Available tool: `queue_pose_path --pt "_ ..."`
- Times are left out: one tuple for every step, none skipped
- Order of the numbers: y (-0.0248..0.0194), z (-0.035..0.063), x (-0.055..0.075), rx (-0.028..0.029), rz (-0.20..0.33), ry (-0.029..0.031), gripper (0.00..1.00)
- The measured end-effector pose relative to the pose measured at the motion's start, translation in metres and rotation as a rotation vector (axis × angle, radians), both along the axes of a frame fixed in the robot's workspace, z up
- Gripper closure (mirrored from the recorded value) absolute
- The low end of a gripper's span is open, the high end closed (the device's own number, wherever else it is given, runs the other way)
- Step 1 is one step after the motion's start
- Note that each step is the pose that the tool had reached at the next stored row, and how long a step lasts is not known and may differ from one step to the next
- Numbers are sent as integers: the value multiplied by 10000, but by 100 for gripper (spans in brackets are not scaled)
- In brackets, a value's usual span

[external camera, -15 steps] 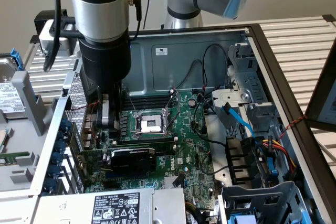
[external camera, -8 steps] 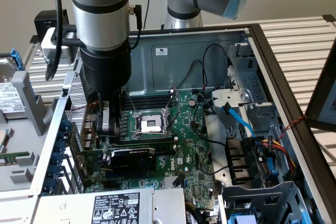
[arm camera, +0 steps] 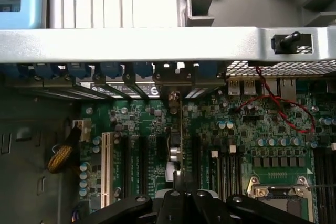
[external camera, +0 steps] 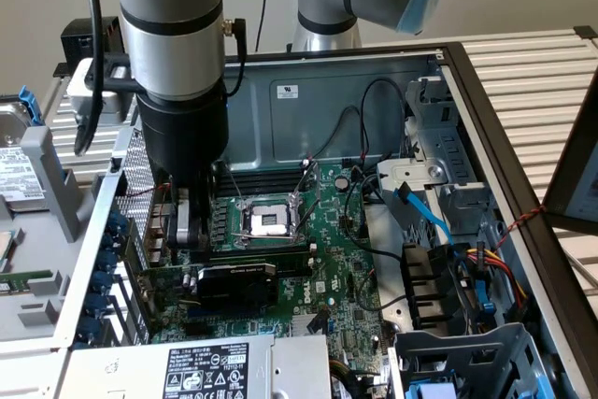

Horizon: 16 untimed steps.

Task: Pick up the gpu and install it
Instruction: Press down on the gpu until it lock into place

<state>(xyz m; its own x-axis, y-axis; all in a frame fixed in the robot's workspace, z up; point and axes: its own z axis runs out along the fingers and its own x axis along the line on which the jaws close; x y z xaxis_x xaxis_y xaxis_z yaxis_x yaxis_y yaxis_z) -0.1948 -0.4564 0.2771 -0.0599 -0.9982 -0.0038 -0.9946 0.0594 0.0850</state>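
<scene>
The gripper [external camera: 190,224], fingers pressed together, stands left of centre in the exterior view over the motherboard [external camera: 341,273]. The gpu [external camera: 235,287] sits upright in an expansion slot just below it, black shroud facing sideways; whether they touch cannot be told.

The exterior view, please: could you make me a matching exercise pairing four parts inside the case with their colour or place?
1 gpu
2 processor socket
3 power supply
4 data cable

A silver frame, middle of the board
B blue, towards the exterior view's right
C black shroud, close to the tool
D grey box with a printed label

Pairs: 1-C, 2-A, 3-D, 4-B
</scene>
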Motion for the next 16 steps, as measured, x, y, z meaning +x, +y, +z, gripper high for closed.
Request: queue_pose_path --pt "-3 -8 0 0 -1 -11 89" --pt "-4 -20 0 0 -1 -32 89" --pt "-4 -30 1 -2 0 -54 89" --pt "-4 -40 1 -3 1 -74 89" --pt "-4 -47 1 -5 1 -92 89" --pt "-4 -53 0 -7 0 -113 89" --pt "-4 -57 0 -11 0 -135 89" --pt "-4 -61 1 -14 1 -153 89" --pt "-4 -65 1 -18 2 -160 89" --pt "-4 -70 1 -19 1 -165 89" --pt "-4 -73 0 -23 0 -164 89" --pt "-4 -77 -1 -25 1 -165 89" --pt "-4 -81 -1 -28 1 -165 89" --pt "-4 -85 -2 -32 1 -164 89" --pt "-4 -89 -2 -37 1 -163 89" --pt "-4 -92 -2 -42 2 -161 89"
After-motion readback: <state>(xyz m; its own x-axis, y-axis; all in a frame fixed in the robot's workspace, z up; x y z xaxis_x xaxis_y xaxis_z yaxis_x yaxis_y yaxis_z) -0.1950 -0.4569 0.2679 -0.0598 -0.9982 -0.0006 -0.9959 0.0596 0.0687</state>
